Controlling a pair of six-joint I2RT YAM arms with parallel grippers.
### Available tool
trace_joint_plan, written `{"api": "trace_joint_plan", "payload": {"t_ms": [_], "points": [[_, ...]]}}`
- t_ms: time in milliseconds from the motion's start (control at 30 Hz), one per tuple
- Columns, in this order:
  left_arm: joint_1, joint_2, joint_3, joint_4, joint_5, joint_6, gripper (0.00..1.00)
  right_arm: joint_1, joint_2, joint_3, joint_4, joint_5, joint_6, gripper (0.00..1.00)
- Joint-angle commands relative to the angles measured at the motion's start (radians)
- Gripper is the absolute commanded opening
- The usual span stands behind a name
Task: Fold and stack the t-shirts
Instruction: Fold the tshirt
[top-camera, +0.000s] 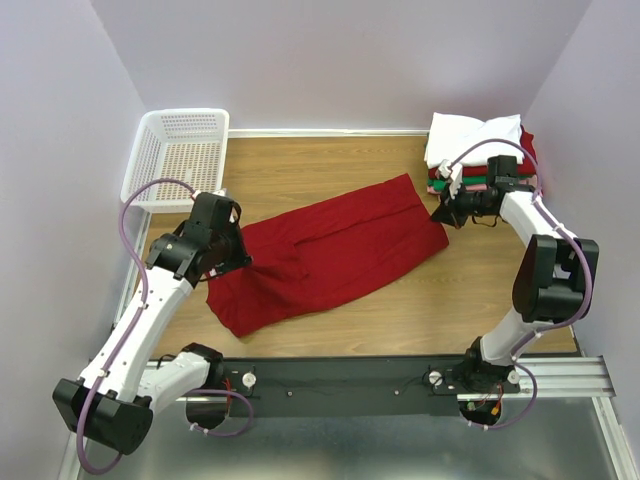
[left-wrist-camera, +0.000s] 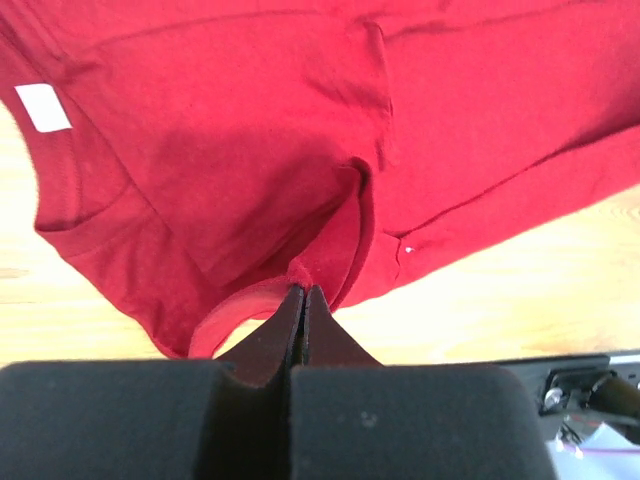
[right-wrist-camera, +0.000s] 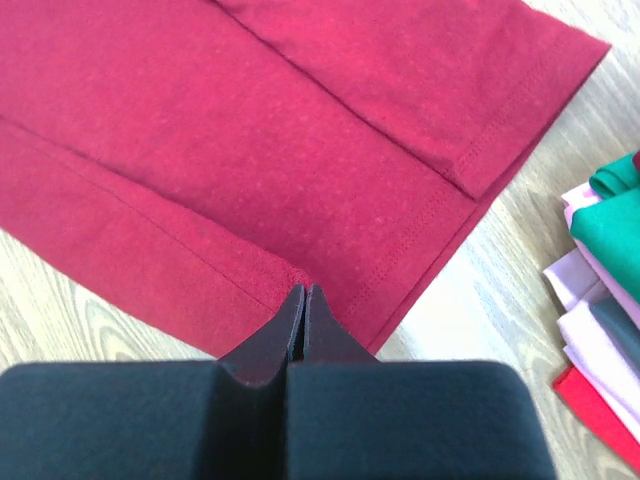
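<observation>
Your left gripper (left-wrist-camera: 303, 292) has its fingers pressed together on a pinch of the dark red t-shirt (top-camera: 325, 252), at the sleeve on its near side, where the cloth bunches up into the fingertips (the white neck label (left-wrist-camera: 43, 107) lies just off to one side in the left wrist view). Your right gripper (right-wrist-camera: 303, 292) is likewise closed on the shirt's opposite end, fingertips meeting at the stitched hem near its corner. Between the two, the shirt lies stretched diagonally across the wooden counter (top-camera: 470, 300), being narrowed into a long strip with the sides folded in, to judge from the doubled layers and seams in the right wrist view.

So you appear to be mid-fold: sleeve and hem held, the lengthwise halving not yet made. The next move calls for drawing the sleeve and near side inward with the left gripper while the right stays at the hem, keeping the edges lined up and the cloth taut enough not to sag or twist.

Just beyond your right arm, the stack of folded t-shirts (top-camera: 478, 142) waits at the far right corner, white on top with pink, green and red below. The white mesh basket (top-camera: 180, 155) sits at the far left.
</observation>
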Motion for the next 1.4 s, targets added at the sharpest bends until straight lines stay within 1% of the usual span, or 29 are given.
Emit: {"api": "trace_joint_plan", "payload": {"t_ms": [0, 167, 367, 767, 1167, 1367], "points": [[0.012, -0.024, 0.046, 0.011, -0.065, 0.023, 0.0, -0.002, 0.022, 0.028, 0.065, 0.033, 0.077, 0.0], [0.013, -0.033, 0.086, 0.022, -0.063, 0.058, 0.0, -0.002, 0.027, 0.025, 0.079, 0.05, 0.094, 0.0], [0.013, -0.05, 0.108, 0.01, -0.126, 0.076, 0.0, -0.002, 0.026, 0.013, 0.111, 0.068, 0.12, 0.01], [0.037, -0.058, 0.019, 0.042, -0.186, 0.072, 0.0, -0.002, 0.009, -0.002, 0.162, 0.079, 0.16, 0.0], [0.06, -0.026, -0.013, 0.094, -0.16, 0.093, 0.0, 0.0, 0.038, -0.004, 0.209, 0.079, 0.202, 0.03], [0.069, -0.023, -0.024, 0.104, -0.167, 0.101, 0.0, 0.032, 0.069, 0.004, 0.223, 0.107, 0.205, 0.03]]}}
